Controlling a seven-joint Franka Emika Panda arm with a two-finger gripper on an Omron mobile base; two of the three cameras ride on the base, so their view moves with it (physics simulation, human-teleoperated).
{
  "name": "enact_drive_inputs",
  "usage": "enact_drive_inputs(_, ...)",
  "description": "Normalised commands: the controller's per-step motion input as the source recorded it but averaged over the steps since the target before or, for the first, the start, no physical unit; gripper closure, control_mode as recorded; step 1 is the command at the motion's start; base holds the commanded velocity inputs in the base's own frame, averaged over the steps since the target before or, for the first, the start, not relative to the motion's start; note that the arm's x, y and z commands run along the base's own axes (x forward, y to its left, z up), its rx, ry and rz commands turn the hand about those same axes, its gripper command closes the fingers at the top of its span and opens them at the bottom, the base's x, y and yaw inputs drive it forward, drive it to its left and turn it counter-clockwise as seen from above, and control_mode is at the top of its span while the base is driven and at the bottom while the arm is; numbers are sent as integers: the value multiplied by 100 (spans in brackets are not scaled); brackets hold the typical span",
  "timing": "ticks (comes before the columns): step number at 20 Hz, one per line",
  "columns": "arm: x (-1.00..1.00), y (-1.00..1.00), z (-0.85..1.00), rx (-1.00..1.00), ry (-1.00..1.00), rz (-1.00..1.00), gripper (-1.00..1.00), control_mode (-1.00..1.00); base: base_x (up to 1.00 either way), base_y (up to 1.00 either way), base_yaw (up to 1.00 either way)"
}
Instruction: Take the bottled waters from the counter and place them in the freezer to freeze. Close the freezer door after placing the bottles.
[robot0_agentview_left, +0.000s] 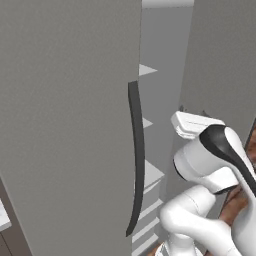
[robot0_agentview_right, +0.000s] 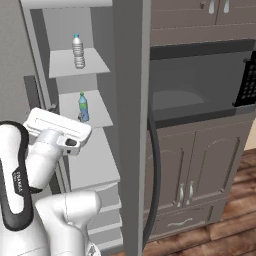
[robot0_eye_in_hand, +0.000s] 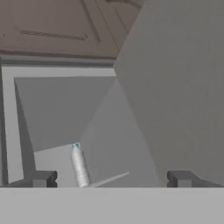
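Bottles stand upright inside the freezer: the clear bottle on the upper shelf, the blue bottle one shelf lower. The gripper is spread and empty. Both bottles seem light, smooth and slippery; best held at mid-body.

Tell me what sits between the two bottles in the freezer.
Nothing but bare shelf board: the right base view shows the clear bottle one shelf above the blue bottle.

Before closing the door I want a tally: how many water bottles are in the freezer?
2: the clear bottle stands on the upper shelf, the blue bottle on the shelf below. Lower shelves are partly hidden.
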Motion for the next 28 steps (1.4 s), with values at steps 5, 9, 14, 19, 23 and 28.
enact_drive_inputs(5, -63, 10, 42, 0, -2, -2, -100, -100, 0, 0, 0)
enact_drive_inputs(9, -100, 6, 51, -26, -61, -2, -100, -100, 0, 0, 0)
enact_drive_inputs(14, -100, 1, 28, -42, -74, 18, -100, -100, 0, 0, 0)
enact_drive_inputs(19, -93, -3, -1, -85, -75, 16, -100, -100, 0, 0, 0)
enact_drive_inputs(23, -76, 0, -32, -100, -29, 13, -100, -100, 0, 0, 0)
enact_drive_inputs(28, -73, -19, -23, -100, -26, 3, -100, -100, 0, 0, 0)
